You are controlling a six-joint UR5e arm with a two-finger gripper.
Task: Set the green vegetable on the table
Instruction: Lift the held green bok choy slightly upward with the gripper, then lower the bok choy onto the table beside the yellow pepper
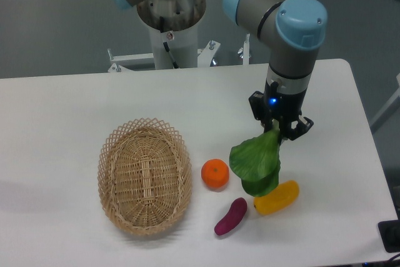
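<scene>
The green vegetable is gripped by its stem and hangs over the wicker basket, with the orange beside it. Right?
Not quite. The gripper holds the green vegetable over the yellow vegetable, not the wicker basket, which sits well aside. The orange is beside it, as the camera view shows.

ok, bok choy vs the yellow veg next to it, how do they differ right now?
The bok choy is dark green, broad and leafy; the yellow vegetable is smooth and oblong. The bok choy hangs by its stem end from the gripper, while the yellow vegetable lies flat on the table, untouched. The bok choy also looks larger than the yellow vegetable. Both are toy vegetables at the table's right side, overlapping in this view.
</scene>
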